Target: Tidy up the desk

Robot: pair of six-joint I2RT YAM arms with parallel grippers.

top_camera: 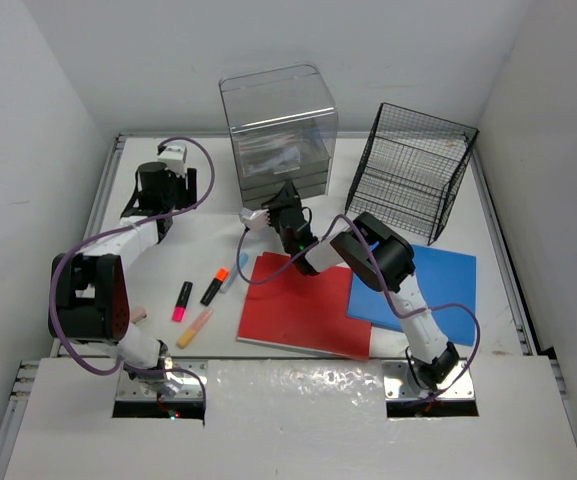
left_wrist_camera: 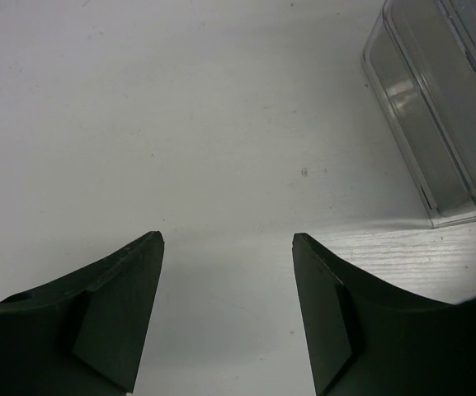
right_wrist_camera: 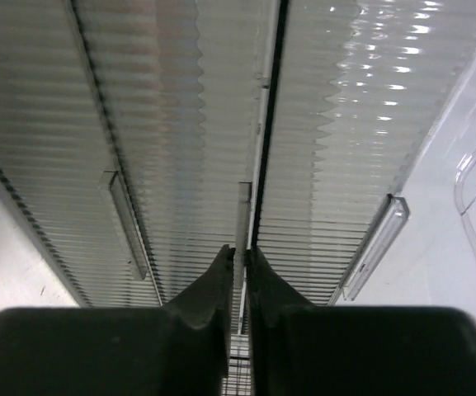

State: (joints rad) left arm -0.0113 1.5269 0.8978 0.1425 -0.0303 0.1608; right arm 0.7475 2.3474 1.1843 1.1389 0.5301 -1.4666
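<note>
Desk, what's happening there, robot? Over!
Left pincer open over bare desk. Right pincer shut on a drawer handle of the clear drawer unit. Highlighters and red folder not yet tidied; nothing blocking.

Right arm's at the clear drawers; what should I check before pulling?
1. Right tool closed on the thin clear plastic drawer handle: ok.
2. Handle centred in the grip: ok.
3. Left tool open, empty, above the flat white desk: ok.
4. Left arm apart from the clear plastic drawer unit: ok.
5. Drawer clears the flat red folder when it slides out: cannot tell.
6. Pink-and-black highlighter pen and its neighbours put away: not ok.
</note>
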